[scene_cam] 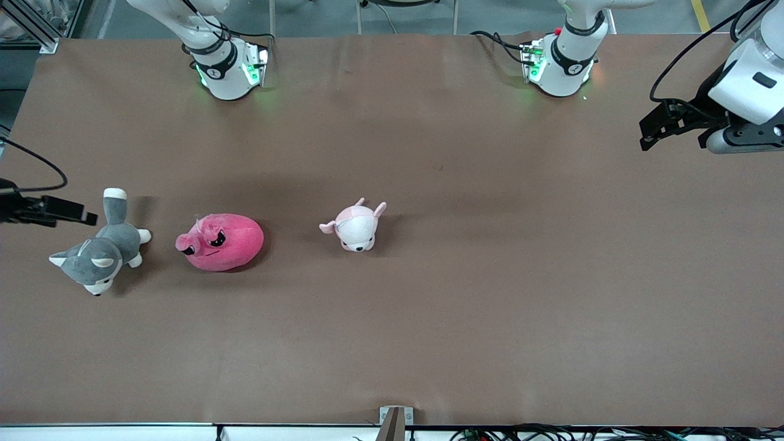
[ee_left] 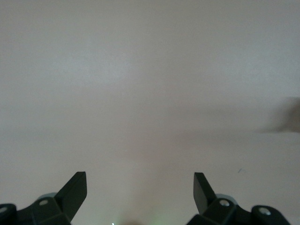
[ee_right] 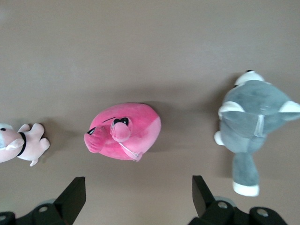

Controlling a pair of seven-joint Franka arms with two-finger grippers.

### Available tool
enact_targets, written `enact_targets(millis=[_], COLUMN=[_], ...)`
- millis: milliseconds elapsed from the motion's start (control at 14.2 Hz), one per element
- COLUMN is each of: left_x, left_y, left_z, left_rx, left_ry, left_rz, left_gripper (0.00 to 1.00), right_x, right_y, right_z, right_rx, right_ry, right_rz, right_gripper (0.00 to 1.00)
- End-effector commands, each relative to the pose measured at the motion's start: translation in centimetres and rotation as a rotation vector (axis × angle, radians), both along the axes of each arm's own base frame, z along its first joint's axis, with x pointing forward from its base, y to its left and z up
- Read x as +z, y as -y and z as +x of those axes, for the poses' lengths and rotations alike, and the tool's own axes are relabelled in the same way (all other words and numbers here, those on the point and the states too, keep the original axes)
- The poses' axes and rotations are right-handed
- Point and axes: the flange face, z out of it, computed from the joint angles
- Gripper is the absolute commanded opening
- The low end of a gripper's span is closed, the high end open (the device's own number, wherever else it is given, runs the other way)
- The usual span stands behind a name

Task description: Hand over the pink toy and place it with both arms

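Note:
The pink toy [scene_cam: 222,242] is a hot-pink blob plush with black eyes. It lies on the brown table [scene_cam: 490,275] toward the right arm's end, and also shows in the right wrist view [ee_right: 125,131]. My right gripper [scene_cam: 90,218] is open and empty, hovering over the table's edge beside the grey husky; in its wrist view [ee_right: 138,180] the pink toy lies ahead of the open jaws, apart from them. My left gripper [scene_cam: 644,136] is open and empty over bare table at the left arm's end, and its wrist view [ee_left: 140,176] shows only bare table.
A grey-and-white husky plush [scene_cam: 101,251] lies beside the pink toy at the right arm's end [ee_right: 251,122]. A pale pink-and-white puppy plush [scene_cam: 356,226] lies near the table's middle [ee_right: 18,143]. Both arm bases [scene_cam: 229,70] [scene_cam: 560,67] stand along the table's edge farthest from the front camera.

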Motion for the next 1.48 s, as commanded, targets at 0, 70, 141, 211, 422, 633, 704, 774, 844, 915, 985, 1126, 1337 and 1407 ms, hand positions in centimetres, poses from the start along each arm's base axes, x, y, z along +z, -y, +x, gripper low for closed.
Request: enact_targets(millis=[0, 70, 141, 211, 422, 633, 704, 774, 844, 915, 985, 1126, 1337, 1407], left_x=[0.7, 0.7, 0.8, 0.9, 0.9, 0.9, 1.0, 0.9, 0.9, 0.9, 0.9, 0.9, 0.7, 0.7], left_y=[-0.3, -0.3, -0.3, -0.3, -0.4, -1.7, -1.9, -2.0, -2.0, -2.0, -2.0, -2.2, -2.2, -2.1], left_z=[-0.1, 0.0, 0.0, 0.0, 0.0, 0.1, 0.0, 0.0, -0.1, -0.2, -0.4, -0.6, -0.8, -0.9], left_rx=[-0.005, -0.005, -0.005, -0.004, -0.005, 0.021, 0.023, 0.026, 0.028, 0.028, 0.028, 0.033, 0.030, 0.029], left_ry=[0.021, 0.025, 0.028, 0.029, 0.031, 0.029, 0.026, 0.023, 0.019, 0.012, 0.006, -0.006, -0.019, -0.019], left_rz=[-0.016, -0.016, -0.014, -0.016, -0.012, -0.008, -0.007, -0.007, -0.006, -0.005, -0.004, -0.002, 0.002, 0.002], left_gripper=[1.00, 1.00, 1.00, 1.00, 1.00, 1.00, 1.00, 1.00, 1.00, 1.00, 1.00, 1.00, 1.00, 1.00], right_x=[2.0, 2.8, 3.6, 4.4, 6.6, 8.5, 9.3, 9.6, 9.8, 10.0, 10.2, 10.5, 10.7, 10.6], right_y=[-0.4, -0.2, -0.1, 0.1, 0.2, -1.5, -1.9, -2.1, -2.7, -2.8, -2.8, -3.0, -3.0, -3.0], right_z=[-0.8, -0.8, -0.7, -0.6, -0.6, -1.4, -2.0, -2.7, -3.4, -4.1, -4.8, -5.2, -7.3, -8.2], right_rx=[-0.068, -0.069, -0.064, -0.059, -0.072, -0.041, -0.032, -0.028, -0.016, -0.014, -0.016, -0.017, -0.028, -0.028], right_ry=[0.014, 0.032, 0.048, 0.063, 0.110, 0.142, 0.150, 0.149, 0.162, 0.187, 0.202, 0.193, 0.185, 0.188], right_rz=[-0.038, -0.043, -0.059, -0.093, -0.111, -0.127, -0.155, -0.177, -0.196, -0.206, -0.206, -0.204, -0.196, -0.194], right_gripper=[1.00, 1.00, 1.00, 1.00, 1.00, 1.00, 1.00, 1.00, 1.00, 1.00, 1.00, 1.00, 1.00, 1.00])
